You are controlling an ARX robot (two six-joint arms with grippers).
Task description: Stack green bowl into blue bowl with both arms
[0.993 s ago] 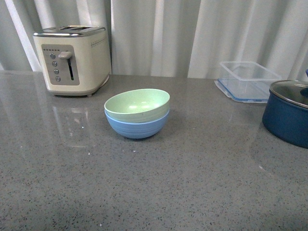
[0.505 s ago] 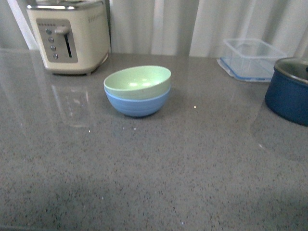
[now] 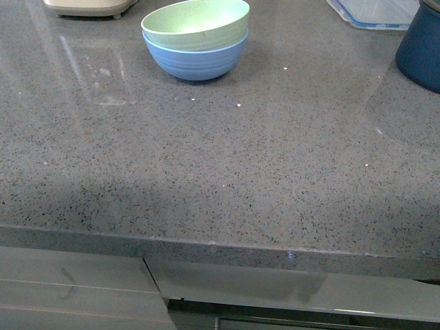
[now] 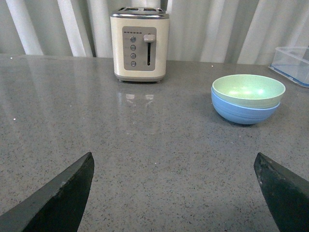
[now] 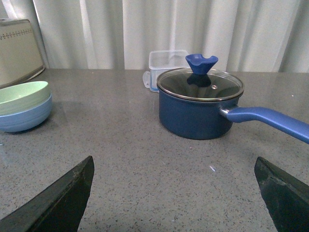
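Observation:
The pale green bowl [image 3: 196,23] sits nested inside the light blue bowl [image 3: 194,62] on the grey stone counter [image 3: 220,165], at the far side in the front view. The stack also shows in the left wrist view, the green bowl [image 4: 248,90] in the blue bowl [image 4: 243,111], and in the right wrist view, green bowl [image 5: 22,96] in blue bowl [image 5: 25,119]. My left gripper [image 4: 174,193] is open and empty, well short of the bowls. My right gripper [image 5: 174,193] is open and empty, to the right of the stack. Neither arm shows in the front view.
A cream toaster [image 4: 140,43] stands at the back left. A dark navy pot with glass lid [image 5: 200,104] and long handle stands at the right, a clear plastic container [image 5: 166,60] behind it. The counter's front edge [image 3: 220,247] runs above a drawer front.
The front view has tilted downward: the bowls, toaster and pot have slid toward the top of the picture and the counter's front edge has come into view. The bowls stay nested.

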